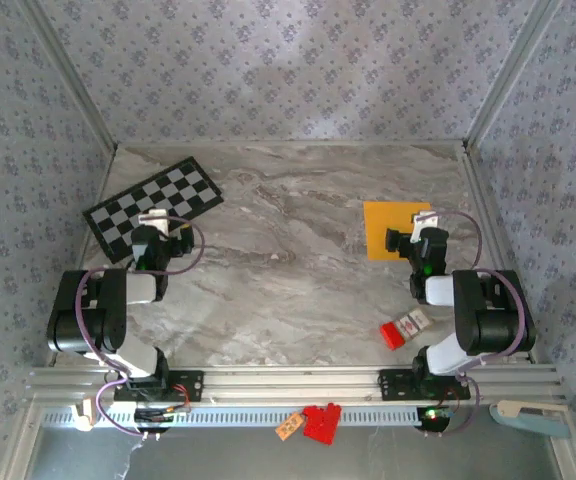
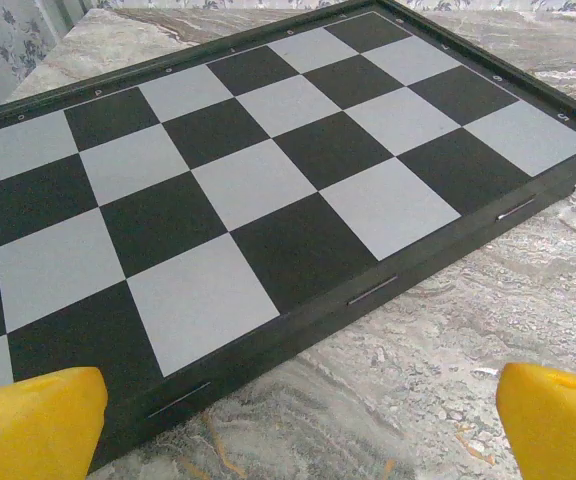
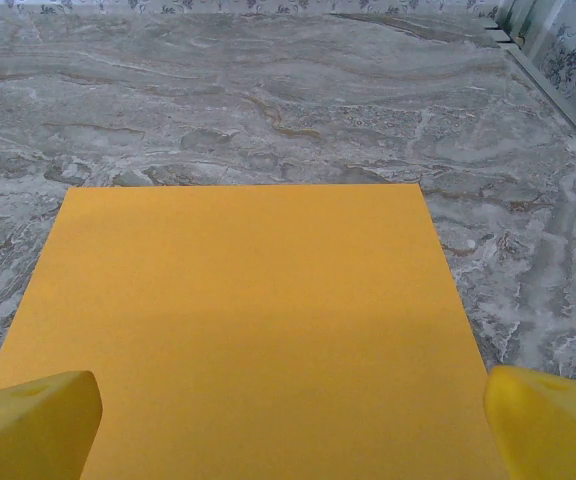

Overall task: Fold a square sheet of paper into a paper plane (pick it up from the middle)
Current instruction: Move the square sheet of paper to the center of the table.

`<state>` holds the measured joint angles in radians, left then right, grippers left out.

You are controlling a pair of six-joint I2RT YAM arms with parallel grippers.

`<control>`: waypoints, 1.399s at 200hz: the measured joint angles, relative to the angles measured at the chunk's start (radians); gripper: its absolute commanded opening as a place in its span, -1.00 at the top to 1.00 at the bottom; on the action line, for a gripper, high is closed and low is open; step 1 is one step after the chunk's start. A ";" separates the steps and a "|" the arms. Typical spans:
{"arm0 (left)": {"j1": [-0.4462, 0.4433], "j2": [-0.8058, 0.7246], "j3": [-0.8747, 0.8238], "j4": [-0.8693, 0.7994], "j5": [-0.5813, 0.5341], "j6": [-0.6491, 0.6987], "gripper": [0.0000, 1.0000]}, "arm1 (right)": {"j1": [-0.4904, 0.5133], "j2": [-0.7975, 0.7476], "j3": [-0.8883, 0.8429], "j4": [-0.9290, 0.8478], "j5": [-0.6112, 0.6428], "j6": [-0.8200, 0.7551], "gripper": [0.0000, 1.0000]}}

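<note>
The square sheet of paper (image 1: 388, 228) lies flat and unfolded on the marble table (image 1: 288, 260), at the right. In the right wrist view the orange sheet (image 3: 238, 300) spreads out just ahead of and under my yellow fingertips (image 3: 28, 425). My right gripper (image 1: 413, 234) hangs open over the sheet's near right part, its jaws wide apart with nothing between them (image 3: 288, 440). My left gripper (image 1: 158, 230) is open too, at the left by the near edge of a checkered board, with nothing held between its fingers (image 2: 293, 430).
A black-and-white checkered board (image 1: 153, 208) lies at the back left; its dark side edge (image 2: 368, 290) is close in front of the left gripper. A small red block (image 1: 392, 336) and a small printed box (image 1: 414, 321) sit near the right arm's base. Patterned walls enclose the table.
</note>
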<state>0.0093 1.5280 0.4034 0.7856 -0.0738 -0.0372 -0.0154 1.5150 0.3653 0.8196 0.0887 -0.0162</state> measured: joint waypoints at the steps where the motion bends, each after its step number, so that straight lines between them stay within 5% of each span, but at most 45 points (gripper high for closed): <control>1: 0.000 0.000 0.000 0.000 0.000 0.000 -1.00 | 0.000 0.000 0.000 0.000 0.000 0.000 -1.00; 224: 0.000 0.000 0.000 0.000 -0.001 0.000 -1.00 | -0.003 -0.002 0.000 -0.003 0.000 0.000 -1.00; 280: 0.000 -0.185 0.063 -0.240 -0.072 -0.050 -1.00 | 0.019 -0.237 0.180 -0.353 0.066 0.045 -1.00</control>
<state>0.0093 1.3426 0.4667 0.5453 -0.1459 -0.0868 0.0036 1.2778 0.5453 0.4664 0.1547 0.0288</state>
